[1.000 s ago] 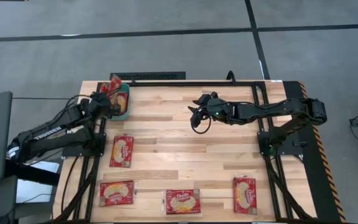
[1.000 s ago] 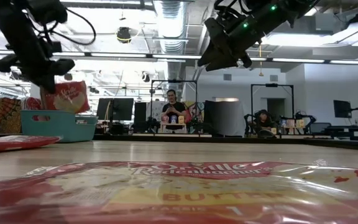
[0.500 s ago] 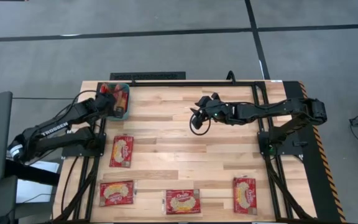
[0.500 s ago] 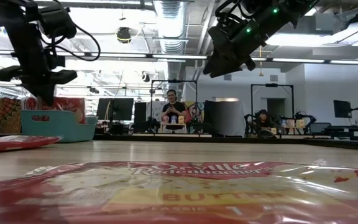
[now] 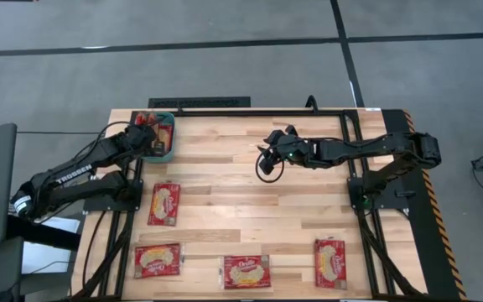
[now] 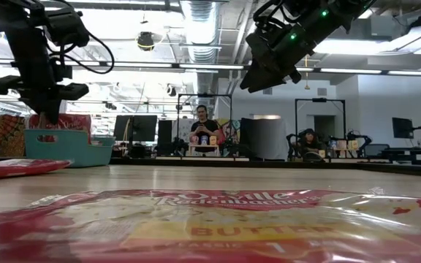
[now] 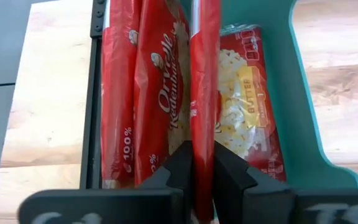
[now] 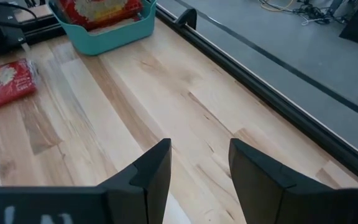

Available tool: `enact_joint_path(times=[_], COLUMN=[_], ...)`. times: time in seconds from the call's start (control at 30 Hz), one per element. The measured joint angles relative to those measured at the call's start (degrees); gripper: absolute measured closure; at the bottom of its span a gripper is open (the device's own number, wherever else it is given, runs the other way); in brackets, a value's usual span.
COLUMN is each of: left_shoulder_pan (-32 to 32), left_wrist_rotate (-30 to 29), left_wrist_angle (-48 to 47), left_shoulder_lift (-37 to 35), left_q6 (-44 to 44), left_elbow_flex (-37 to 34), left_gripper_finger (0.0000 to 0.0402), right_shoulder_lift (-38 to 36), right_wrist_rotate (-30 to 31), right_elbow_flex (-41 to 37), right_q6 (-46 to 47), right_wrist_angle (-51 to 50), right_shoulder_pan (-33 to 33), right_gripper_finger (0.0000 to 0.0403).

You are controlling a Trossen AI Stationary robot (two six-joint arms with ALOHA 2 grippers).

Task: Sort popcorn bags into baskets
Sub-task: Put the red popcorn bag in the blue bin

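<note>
You get bright, even overhead light; ceiling lamps (image 6: 196,67) glare, and the nearest packet (image 6: 210,223) blurs.

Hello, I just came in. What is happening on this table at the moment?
A two-armed robot is sorting popcorn bags into a teal basket at the table's far left corner. The left gripper is over the basket, shut on a popcorn bag standing on edge among the bags already inside. The right gripper hangs open and empty above the middle of the table. Four more bags lie flat on the near part of the table.
</note>
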Motion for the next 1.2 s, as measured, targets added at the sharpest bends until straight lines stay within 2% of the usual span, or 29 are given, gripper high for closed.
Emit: enact_joint_path(times=[0.43,0.77,0.87,0.97,1.03,1.1,1.2], left_shoulder_pan=[0.0,0.0,-0.3,-2.8,-5.6,-9.0,-14.7], left_wrist_rotate=[1.0,-0.5,-0.4,2.0,5.7,9.8,16.5], left_wrist_angle=[-1.1,-11.0,-11.2,-5.6,1.1,9.1,24.4], left_shoulder_lift=[0.0,-0.1,-0.1,-0.5,-0.5,-0.3,-0.4], left_q6=[0.0,7.4,9.1,11.9,14.6,17.5,22.4], left_elbow_flex=[0.8,13.0,15.2,14.4,12.2,9.2,3.7], left_gripper_finger=[0.0295,0.0287,0.0287,0.0287,0.0287,0.0287,0.0287], right_shoulder_lift=[0.0,0.0,0.0,0.0,0.0,-0.1,0.0], right_wrist_rotate=[0.0,-0.2,-0.3,-0.2,-0.7,-3.8,-11.7], right_elbow_flex=[0.0,0.0,0.0,0.0,0.0,0.0,0.0], right_q6=[0.6,3.6,5.2,8.2,11.5,15.2,17.6], right_wrist_angle=[0.0,-0.1,-0.6,-5.4,-11.2,-18.8,-28.9], right_shoulder_pan=[0.0,0.8,2.0,3.6,5.0,6.5,10.3], right_gripper_finger=[0.0205,0.0211,0.0210,0.0207,0.0207,0.0209,0.0216])
